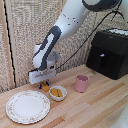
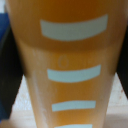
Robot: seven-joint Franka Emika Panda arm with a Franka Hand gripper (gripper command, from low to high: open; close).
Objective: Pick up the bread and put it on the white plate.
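Hanging low at centre-left of the exterior view, hand pinching bread between fingers, just right of plate. Likely handling light, hard, smooth; gripping gently across the middle, avoiding squeezing.

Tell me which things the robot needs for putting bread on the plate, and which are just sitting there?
Needed: the claw, the bread at its fingertips, the white plate.

Just sitting there: small white bowl with yellow pieces, pink cup, black box.
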